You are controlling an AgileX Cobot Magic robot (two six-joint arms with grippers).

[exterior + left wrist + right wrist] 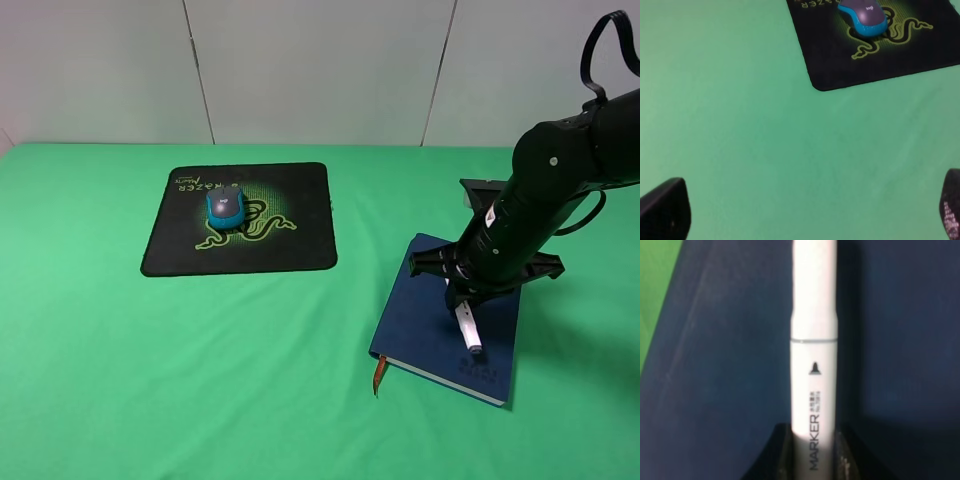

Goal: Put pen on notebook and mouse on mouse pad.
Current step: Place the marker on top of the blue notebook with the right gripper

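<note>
The white pen rests at a slant on the navy notebook at the right. My right gripper is shut on its upper end. In the right wrist view the pen, printed "MARKER", runs out from between the dark fingers over the notebook cover. The mouse sits on the black mouse pad at the back left. The left wrist view shows the same mouse and mouse pad ahead of my open, empty left gripper, which is over bare cloth.
A green cloth covers the table. White wall panels stand behind its far edge. The notebook's orange ribbon bookmark hangs out of its near corner. The left arm is out of the exterior view.
</note>
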